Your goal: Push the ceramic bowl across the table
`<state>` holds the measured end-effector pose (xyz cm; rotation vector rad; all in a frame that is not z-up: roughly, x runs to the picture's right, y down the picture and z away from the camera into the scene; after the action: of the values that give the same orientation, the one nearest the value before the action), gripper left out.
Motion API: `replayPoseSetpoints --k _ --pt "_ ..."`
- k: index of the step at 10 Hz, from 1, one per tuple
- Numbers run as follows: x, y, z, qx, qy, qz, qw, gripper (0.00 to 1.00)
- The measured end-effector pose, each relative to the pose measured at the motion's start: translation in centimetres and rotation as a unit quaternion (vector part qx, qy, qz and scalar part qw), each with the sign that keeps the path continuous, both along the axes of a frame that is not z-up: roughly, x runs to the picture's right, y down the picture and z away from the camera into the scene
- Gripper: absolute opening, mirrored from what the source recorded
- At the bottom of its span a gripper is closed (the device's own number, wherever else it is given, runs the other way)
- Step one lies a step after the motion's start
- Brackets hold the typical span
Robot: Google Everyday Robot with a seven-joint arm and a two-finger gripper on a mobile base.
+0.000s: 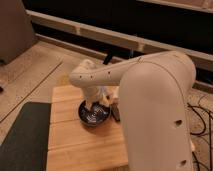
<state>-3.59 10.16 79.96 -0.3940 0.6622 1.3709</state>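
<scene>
The ceramic bowl (93, 114) is round, dark and glossy with pale streaks inside. It sits near the middle of the light wooden slatted table (75, 142). My white arm reaches down from the right, and the gripper (96, 100) is at the bowl's far rim, touching or just above it. A small flat black bar (115, 113) lies right beside the bowl on its right side.
A dark grey mat (22, 137) lies on the floor left of the table. My large white arm body (157, 115) covers the table's right part. Cables (202, 117) lie on the floor at the right. A dark wall with a ledge runs behind.
</scene>
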Motion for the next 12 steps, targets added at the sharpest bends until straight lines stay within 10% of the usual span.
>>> replayPoseSetpoints --k 8,12 --pt "-2.8 3.2 6.7 -0.091 -0.016 -0.035 0.9951 0.65" --pt "-7.4 1.5 9.7 -0.087 -0.060 -0.058 0.9927 0.65"
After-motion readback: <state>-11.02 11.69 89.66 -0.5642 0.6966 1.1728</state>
